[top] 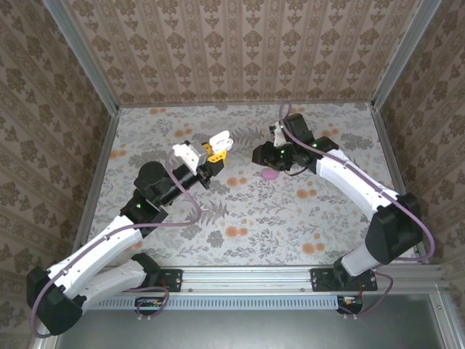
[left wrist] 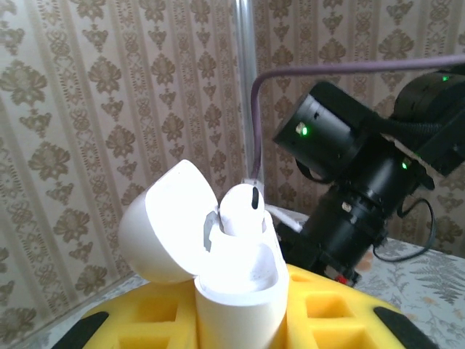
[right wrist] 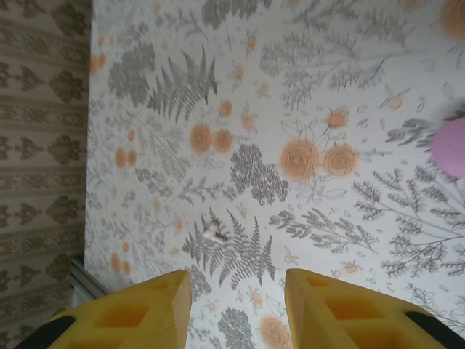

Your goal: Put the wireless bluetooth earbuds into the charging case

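Observation:
The white charging case [left wrist: 232, 291] stands upright with its lid [left wrist: 163, 222] swung open to the left. My left gripper [left wrist: 240, 323] is shut on its lower body between yellow pads [left wrist: 341, 313]. One white earbud [left wrist: 243, 207] sits in the case with its top sticking out. From above, the case [top: 220, 140] is held over the table's middle by the left gripper [top: 212, 154]. My right gripper [right wrist: 236, 291] is open above the table with nothing between its fingers. A tiny white earbud [right wrist: 212, 231] lies on the floral cloth ahead of it, left of centre. The right gripper [top: 259, 155] faces the case from the right.
A pinkish-purple rounded piece [top: 269, 175] lies on the cloth just below the right gripper; it also sits at the right edge of the right wrist view [right wrist: 452, 145]. Patterned walls [top: 240, 51] with metal corner posts enclose the floral table [top: 254, 218] on three sides.

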You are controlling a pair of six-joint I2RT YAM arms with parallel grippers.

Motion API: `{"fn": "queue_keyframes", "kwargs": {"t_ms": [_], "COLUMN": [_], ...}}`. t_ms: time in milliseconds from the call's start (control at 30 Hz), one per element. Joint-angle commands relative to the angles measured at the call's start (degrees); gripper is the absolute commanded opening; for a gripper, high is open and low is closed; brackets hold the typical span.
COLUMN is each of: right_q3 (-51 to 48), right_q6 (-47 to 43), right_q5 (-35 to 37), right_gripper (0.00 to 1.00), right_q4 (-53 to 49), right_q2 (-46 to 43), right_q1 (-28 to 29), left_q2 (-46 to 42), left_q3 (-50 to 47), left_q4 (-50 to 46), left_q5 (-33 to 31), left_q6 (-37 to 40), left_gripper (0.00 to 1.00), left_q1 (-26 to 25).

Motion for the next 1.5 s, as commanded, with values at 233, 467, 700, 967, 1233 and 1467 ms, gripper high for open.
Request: {"fn": "queue_keyframes", "kwargs": {"t_ms": [233, 467, 700, 967, 1233, 1467], "right_q3": [10.7, 24.8, 40.0, 54.0, 58.6, 60.1], "right_q6": [-3.5, -10.4, -16.7, -22.8, -26.0, -27.7], "right_q5": [-3.0, -0.6, 2.7, 13.6, 14.9, 15.3], "right_gripper": [0.42, 0.42, 0.45, 0.50, 0.49, 0.44], "right_q4": [-4.2, -11.7, -20.2, -31.6, -34.7, -36.7], "right_q2": [19.9, 34.0, 45.1, 53.7, 57.1, 58.9], "right_q1": [11.4, 17.6, 22.0, 25.4, 26.6, 27.1], "left_q2": [-6.7, -9.8, -11.3, -11.6, -11.3, -11.0], "left_q3": [5.6, 7.8, 8.1, 7.9, 7.8, 7.5], "left_q4": [-9.2, -13.2, -13.6, -13.6, -13.3, -13.0], "left_q5": [-6.4, -7.2, -7.2, -7.1, -6.8, -6.8], "left_q6": [-4.2, -3.8, -4.1, -4.3, -4.4, -4.6], "left_gripper": [0.25, 0.25, 0.25, 0.25, 0.25, 0.25], "left_q1": [2.8, 3.0, 2.9, 3.0, 3.0, 3.1]}}
